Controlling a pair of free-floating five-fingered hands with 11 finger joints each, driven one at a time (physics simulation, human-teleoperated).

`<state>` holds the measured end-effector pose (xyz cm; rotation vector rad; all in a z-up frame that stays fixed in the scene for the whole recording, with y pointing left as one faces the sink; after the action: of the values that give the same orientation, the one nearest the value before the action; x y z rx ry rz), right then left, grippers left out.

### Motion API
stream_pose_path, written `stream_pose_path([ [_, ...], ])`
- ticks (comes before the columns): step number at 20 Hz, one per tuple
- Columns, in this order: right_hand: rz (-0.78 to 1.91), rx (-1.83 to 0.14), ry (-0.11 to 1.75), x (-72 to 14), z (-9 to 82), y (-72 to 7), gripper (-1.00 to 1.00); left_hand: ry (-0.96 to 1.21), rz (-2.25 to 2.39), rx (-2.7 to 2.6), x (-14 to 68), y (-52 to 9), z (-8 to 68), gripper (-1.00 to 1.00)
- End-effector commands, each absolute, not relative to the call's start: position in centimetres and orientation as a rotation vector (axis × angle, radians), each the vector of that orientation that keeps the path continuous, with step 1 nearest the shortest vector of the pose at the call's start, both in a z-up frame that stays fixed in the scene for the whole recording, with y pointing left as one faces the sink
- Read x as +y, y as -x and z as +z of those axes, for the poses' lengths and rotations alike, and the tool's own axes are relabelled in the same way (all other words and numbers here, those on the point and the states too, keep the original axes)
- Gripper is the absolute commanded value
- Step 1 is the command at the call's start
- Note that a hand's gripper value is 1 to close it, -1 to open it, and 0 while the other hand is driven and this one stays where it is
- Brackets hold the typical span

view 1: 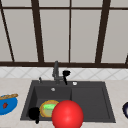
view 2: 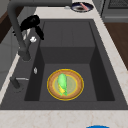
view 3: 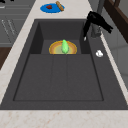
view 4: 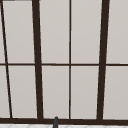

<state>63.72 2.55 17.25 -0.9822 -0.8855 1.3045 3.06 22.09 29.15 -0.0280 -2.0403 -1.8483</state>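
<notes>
the right hand [view 1: 66, 74] hangs just right of the faucet [view 1: 55, 71], above the sink's back rim; in the left side view it [view 2: 31, 23] sits beside the faucet's neck, with fingers trailing down toward the rim. nothing is in its hold and its fingers look relaxed, one pointing down. the left hand [view 1: 34, 113] shows well in front of the faucet, at the basin's near left corner, close to the plate [view 1: 45, 110]; whether its fingers are curled cannot be told.

the plate, orange-rimmed, lies flat on the basin floor in front of the faucet, with a green vegetable [view 2: 62, 83] resting on it. a red ball [view 1: 67, 114] sits in front of the plate in the front view and hides part of it.

the risk, as a judgement: the right hand is so near the faucet that a sideways move could knock the neck or the small lever [view 2: 18, 80] left of the faucet. a drop straight down would catch the sink [view 1: 90, 100] rim. the left hand, being close to the plate, could tip it and roll the vegetable off.

on the counter, a blue plate [view 1: 7, 103] with food lies far left of the faucet.
</notes>
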Motion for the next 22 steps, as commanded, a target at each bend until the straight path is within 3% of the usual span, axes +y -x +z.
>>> stream_pose_path([
  [1, 1.363, -0.800, 0.979, 4.0, 15.5, -65.9, -1.00, 0.028, -1.848, -2.040, 22.1, -3.1, 29.2, 0.00],
  [2, 1.353, -0.795, 0.983, 4.1, 15.6, -65.8, -1.00, 0.028, -1.848, -2.040, 22.1, -3.1, 29.2, 0.00],
  [3, 1.342, -0.791, 0.982, 4.1, 15.7, -65.7, 1.00, 0.028, -1.848, -2.040, 22.1, -3.1, 29.2, 0.00],
  [19, 1.437, -0.523, 0.716, 3.8, 16.2, -71.6, 1.00, 0.028, -1.848, -2.040, 22.1, -3.1, 29.2, 0.00],
  [22, 1.408, -0.592, 0.662, 3.0, 14.4, -70.9, 1.00, 0.028, -1.848, -2.040, 22.1, -3.1, 29.2, 0.00],
])
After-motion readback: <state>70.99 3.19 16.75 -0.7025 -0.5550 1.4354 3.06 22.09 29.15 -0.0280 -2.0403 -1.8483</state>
